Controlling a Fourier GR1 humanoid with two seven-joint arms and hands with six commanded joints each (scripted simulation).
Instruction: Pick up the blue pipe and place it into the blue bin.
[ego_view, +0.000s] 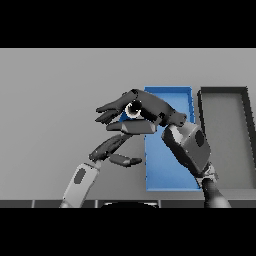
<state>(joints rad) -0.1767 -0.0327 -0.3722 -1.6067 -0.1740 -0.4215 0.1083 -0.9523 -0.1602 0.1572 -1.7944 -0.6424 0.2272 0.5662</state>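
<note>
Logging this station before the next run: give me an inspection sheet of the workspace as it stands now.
Surface: grey table, bare on the left.
Job's things: blue bin right of centre; a small blue part, perhaps the blue pipe, shows under the right hand.
Clutter: dark grey bin beside the blue bin.
Hands: right hand at the blue bin's left rim, grip unclear; left hand below it, fingers relaxed.
Cables: nothing seen.
Surroundings: nothing seen.

Blue bin (167, 170): long, shallow, rectangular tray, lying flat on the grey table, long axis running away from the robot, right of centre. Its near left part lies open to view. Blue pipe: partly in view at the right hand.
</note>
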